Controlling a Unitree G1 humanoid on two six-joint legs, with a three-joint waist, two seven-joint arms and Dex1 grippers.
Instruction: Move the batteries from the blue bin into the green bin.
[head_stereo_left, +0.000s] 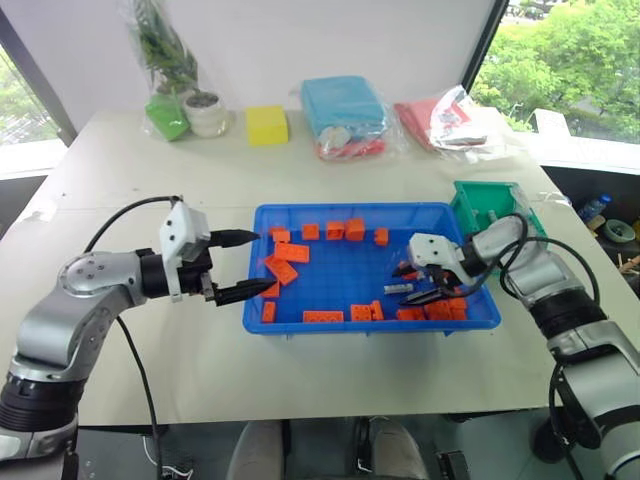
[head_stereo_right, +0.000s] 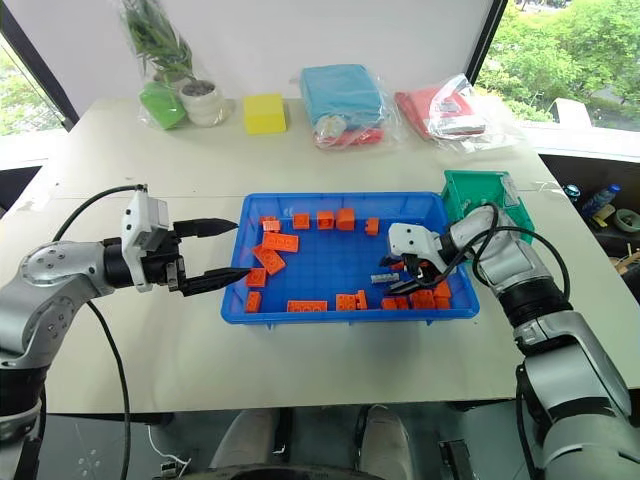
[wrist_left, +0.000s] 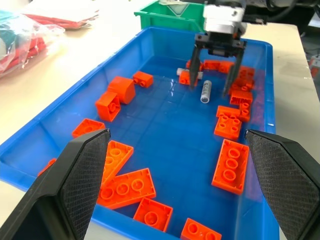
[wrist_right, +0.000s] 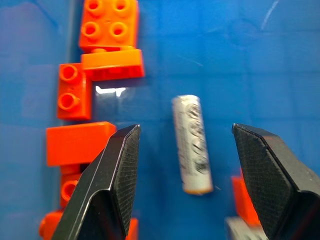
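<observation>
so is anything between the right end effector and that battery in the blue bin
Nothing visible. The right end effector is open, its fingers either side of the battery lying flat on the blue bin floor. Orange bricks sit off to one side, outside the fingers.

no readable text, print on the battery (wrist_right: 192, 144) too blurred to make out

A grey-silver battery (wrist_right: 192, 144) lies flat among orange bricks in the blue bin (head_stereo_left: 300, 325), beside the green bin (head_stereo_left: 478, 205).
</observation>
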